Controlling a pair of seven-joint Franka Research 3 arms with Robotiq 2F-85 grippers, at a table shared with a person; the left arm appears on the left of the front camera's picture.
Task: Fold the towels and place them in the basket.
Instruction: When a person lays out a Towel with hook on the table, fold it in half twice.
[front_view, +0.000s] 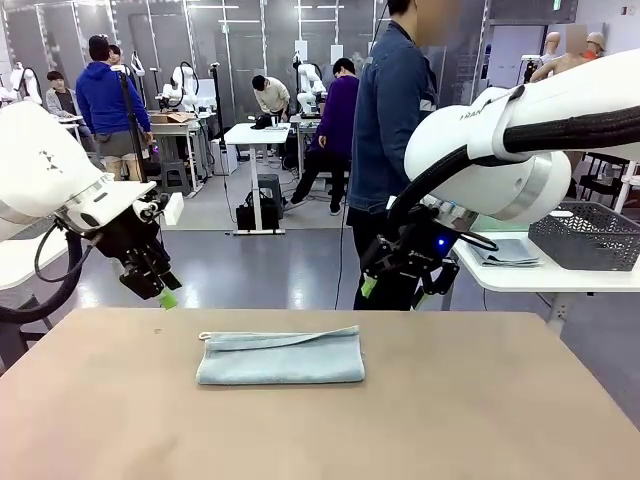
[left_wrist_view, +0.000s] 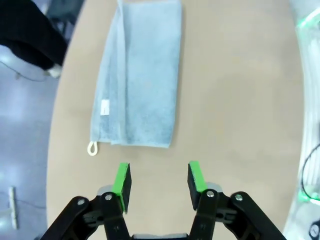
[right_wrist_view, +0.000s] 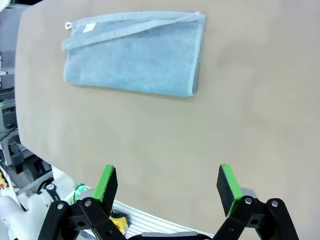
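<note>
Our left gripper (left_wrist_view: 159, 176) hangs part-spread, nothing between its green pads (left_wrist_view: 122, 182). The folded blue-grey towel (left_wrist_view: 140, 80) lies flat on the table (left_wrist_view: 240, 100) just ahead of it, loop corner (left_wrist_view: 92, 148) nearest. Our right gripper (right_wrist_view: 166, 179) is spread wide and empty, with the same towel well ahead of it, and the basket (front_view: 590, 236) sits on a side table (front_view: 520, 275) off beyond this gripper.
</note>
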